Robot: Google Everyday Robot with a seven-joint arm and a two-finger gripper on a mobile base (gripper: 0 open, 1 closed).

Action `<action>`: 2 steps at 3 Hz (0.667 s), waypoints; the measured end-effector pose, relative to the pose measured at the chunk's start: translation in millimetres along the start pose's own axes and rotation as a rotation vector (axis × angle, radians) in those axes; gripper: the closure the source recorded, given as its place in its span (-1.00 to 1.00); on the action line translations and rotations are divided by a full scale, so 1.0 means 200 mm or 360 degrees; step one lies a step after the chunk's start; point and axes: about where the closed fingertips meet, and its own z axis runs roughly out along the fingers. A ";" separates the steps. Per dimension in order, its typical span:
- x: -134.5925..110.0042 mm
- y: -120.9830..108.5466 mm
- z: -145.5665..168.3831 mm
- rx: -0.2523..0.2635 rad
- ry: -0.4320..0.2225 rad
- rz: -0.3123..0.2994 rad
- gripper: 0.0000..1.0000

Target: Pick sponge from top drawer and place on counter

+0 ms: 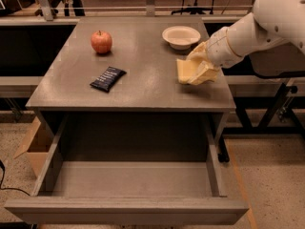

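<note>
The pale yellow sponge [184, 70] hangs just above the right side of the grey counter [143, 82], tilted, with a shadow under it. My gripper [201, 65] reaches in from the right on the white arm and is partly open around the sponge's right part. Its pale yellow fingers blend with the sponge. The top drawer [125, 212] is pulled fully open below the counter, and its grey floor shows nothing inside.
On the counter are a red apple [101, 42] at the back left, a dark snack packet [107, 78] left of centre, and a white bowl [181, 36] at the back right, just behind the gripper. A cardboard box [34, 144] stands on the floor at left.
</note>
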 end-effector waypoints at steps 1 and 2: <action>0.00 0.00 0.01 -0.0006 -0.0003 -0.0001 -0.23; -0.01 0.00 0.01 -0.0005 -0.0008 -0.0006 -0.83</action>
